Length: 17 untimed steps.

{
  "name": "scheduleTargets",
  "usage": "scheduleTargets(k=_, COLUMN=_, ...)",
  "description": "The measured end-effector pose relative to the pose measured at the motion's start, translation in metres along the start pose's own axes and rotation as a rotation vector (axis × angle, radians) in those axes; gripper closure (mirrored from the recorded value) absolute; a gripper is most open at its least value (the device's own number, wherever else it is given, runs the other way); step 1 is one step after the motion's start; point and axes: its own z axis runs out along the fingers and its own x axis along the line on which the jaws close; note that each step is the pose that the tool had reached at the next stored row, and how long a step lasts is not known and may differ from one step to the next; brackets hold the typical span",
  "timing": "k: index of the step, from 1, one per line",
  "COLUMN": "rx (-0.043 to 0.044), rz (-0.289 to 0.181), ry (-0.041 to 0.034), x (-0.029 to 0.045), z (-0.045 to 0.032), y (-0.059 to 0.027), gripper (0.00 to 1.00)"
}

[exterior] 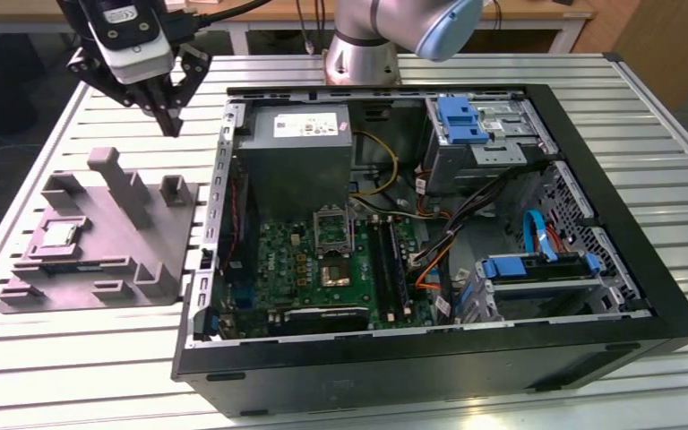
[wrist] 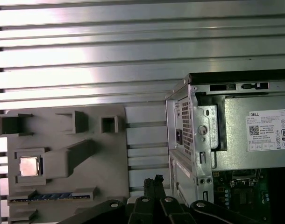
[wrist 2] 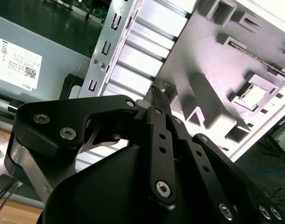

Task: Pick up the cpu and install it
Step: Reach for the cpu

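Silvery-grey metal top of the cpu point(exterior: 57, 236) facing up; lies flat in a square pocket of a grey moulded holder point(exterior: 105, 246). Square in outline, so no long axis to speak of; edges in line with the pocket walls.

Holder on the slatted metal desk point(exterior: 81, 358), toward the desk's edge at the exterior view's left, just beside an open black computer case point(exterior: 380, 372). In the first wrist view, also holds a long narrow dark memory stick point(wrist: 53, 196), set in a slot next to the cpu.

Inside the case: grey power-supply box point(exterior: 302, 143), green board point(exterior: 296, 269) with its socket point(exterior: 334, 273), blue-clipped drive bays point(exterior: 461, 121) and loose cables.

End effector point(exterior: 173, 125) hangs tips-down over the desk near the holder's far edge and the case's corner, well apart from the cpu. Fingers together, gripping nothing. Arm's base point(exterior: 362, 54) behind the case.
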Motion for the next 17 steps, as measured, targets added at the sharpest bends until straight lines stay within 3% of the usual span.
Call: scheduleTargets(k=17, rx=0.0001, rz=0.000, ry=0.0001, x=0.0056, z=0.0004, y=-0.0005, gripper=0.89)
